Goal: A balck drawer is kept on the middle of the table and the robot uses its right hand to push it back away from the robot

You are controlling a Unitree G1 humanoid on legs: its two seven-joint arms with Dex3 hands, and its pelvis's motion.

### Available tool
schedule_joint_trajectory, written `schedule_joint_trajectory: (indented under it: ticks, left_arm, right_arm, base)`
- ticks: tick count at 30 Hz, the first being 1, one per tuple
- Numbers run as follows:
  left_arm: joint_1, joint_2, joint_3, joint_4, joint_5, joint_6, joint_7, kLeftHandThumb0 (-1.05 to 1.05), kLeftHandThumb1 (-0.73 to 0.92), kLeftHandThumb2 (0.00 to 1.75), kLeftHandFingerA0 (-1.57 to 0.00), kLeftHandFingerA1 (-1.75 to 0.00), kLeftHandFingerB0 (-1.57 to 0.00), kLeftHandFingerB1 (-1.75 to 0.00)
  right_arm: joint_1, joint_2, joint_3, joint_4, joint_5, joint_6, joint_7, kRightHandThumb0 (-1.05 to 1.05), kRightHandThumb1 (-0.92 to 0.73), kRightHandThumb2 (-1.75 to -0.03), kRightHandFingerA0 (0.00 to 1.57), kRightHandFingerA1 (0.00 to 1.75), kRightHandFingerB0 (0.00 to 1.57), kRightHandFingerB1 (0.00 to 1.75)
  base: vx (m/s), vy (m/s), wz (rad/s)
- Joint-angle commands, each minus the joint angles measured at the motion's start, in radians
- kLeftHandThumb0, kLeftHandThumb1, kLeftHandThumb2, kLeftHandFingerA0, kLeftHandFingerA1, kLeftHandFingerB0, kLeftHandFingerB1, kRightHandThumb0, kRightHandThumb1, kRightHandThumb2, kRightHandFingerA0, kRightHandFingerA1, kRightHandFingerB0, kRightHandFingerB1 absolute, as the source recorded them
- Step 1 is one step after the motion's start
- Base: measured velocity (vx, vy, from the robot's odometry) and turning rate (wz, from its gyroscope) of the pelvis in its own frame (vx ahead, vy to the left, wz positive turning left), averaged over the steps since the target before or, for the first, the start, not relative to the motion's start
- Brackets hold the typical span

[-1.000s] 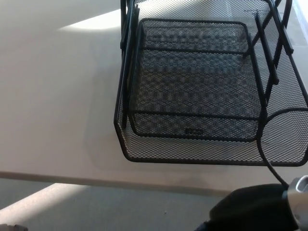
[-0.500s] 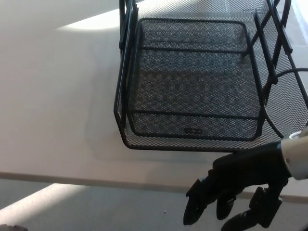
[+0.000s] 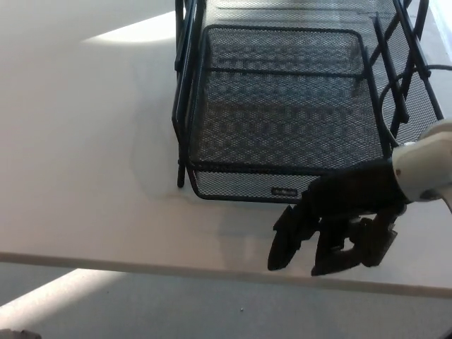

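A black wire-mesh drawer [image 3: 282, 120] sits in its black metal rack [image 3: 185, 92] on the white table [image 3: 85, 141], right of the middle of the head view. Its front panel, with a small label [image 3: 284, 191], stands level with the rack's front legs. My right hand [image 3: 339, 219] comes in from the right and moves in front of the right part of that front panel. Its fingers [image 3: 282, 244] hang apart, pointing down and left, and hold nothing. The hand hides the drawer's front right corner. My left hand does not show.
The table's front edge [image 3: 141, 263] runs just below my hand, with grey floor [image 3: 141, 304] under it. A thin black cable [image 3: 388, 95] loops over the rack's right side. A bright patch of light [image 3: 134, 32] lies on the table at the back left.
My right hand rose from the bottom right corner to the drawer's front. The upper drawer, which stuck out toward me, has slid back into the rack.
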Motion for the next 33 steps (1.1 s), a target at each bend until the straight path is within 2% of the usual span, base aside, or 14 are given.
schedule_joint_trajectory:
  ticks: [1,7,12,13,18,19,23,24,33]
  left_arm:
    - [0.002,0.008,0.005,0.004,0.008,-0.013,-0.007,-0.56,0.71,0.62,-0.48,-0.39,-0.32,-0.33]
    - [0.005,0.011,0.0,0.003,0.013,-0.016,-0.002,-0.54,0.75,0.63,-0.53,-0.4,-0.33,-0.33]
    - [0.008,0.012,0.0,0.0,0.013,-0.022,0.001,-0.55,0.75,0.63,-0.5,-0.39,-0.34,-0.33]
    - [0.006,0.012,-0.001,0.001,0.015,-0.02,0.001,-0.54,0.75,0.63,-0.5,-0.39,-0.34,-0.33]
    - [0.006,0.013,-0.004,0.003,0.018,-0.018,0.006,-0.54,0.75,0.63,-0.51,-0.39,-0.34,-0.33]
    - [0.006,0.012,-0.004,0.006,0.018,-0.021,0.008,-0.54,0.75,0.63,-0.52,-0.39,-0.34,-0.33]
    - [0.007,0.014,-0.006,0.005,0.019,-0.024,0.005,-0.55,0.75,0.63,-0.5,-0.39,-0.33,-0.33]
    - [0.006,0.012,-0.005,0.006,0.018,-0.02,0.004,-0.54,0.75,0.63,-0.5,-0.39,-0.33,-0.33]
    - [0.004,0.007,-0.001,0.009,0.013,-0.017,0.001,-0.55,0.75,0.63,-0.51,-0.39,-0.34,-0.33]
  right_arm:
    - [-0.06,0.042,0.003,0.139,-0.019,-0.07,0.007,-0.49,-0.78,-0.64,0.5,0.43,0.37,0.36]
    - [-0.123,0.095,-0.002,0.313,-0.04,-0.098,-0.007,-0.51,-0.75,-0.63,0.54,0.43,0.38,0.37]
    - [-0.166,0.124,-0.013,0.438,-0.053,-0.131,-0.021,-0.5,-0.77,-0.63,0.56,0.44,0.39,0.37]
    - [-0.179,0.131,-0.016,0.474,-0.058,-0.143,-0.029,-0.53,-0.72,-0.64,0.57,0.44,0.38,0.37]
    - [-0.21,0.145,-0.021,0.575,-0.081,-0.192,-0.049,-0.5,-0.77,-0.63,0.58,0.43,0.4,0.37]
    - [-0.219,0.148,-0.025,0.612,-0.084,-0.209,-0.054,-0.55,-0.64,-0.9,0.52,0.55,0.35,0.49]
    - [-0.236,0.155,-0.028,0.68,-0.1,-0.245,-0.068,-0.56,-0.63,-0.9,0.52,0.55,0.36,0.49]
    - [-0.239,0.155,-0.029,0.691,-0.106,-0.241,-0.073,-0.5,-0.76,-0.63,0.59,0.43,0.4,0.36]
    - [-0.211,0.123,-0.053,0.693,-0.132,-0.268,-0.08,-0.49,-0.76,-0.63,0.53,0.42,0.36,0.35]
  base:
    - [0.0,0.0,0.0]
    - [0.0,0.0,0.0]
    - [0.0,0.0,0.0]
    - [0.0,0.0,0.0]
    - [0.0,0.0,0.0]
    - [0.0,0.0,0.0]
    - [0.0,0.0,0.0]
    - [0.0,0.0,0.0]
    - [0.0,0.0,0.0]
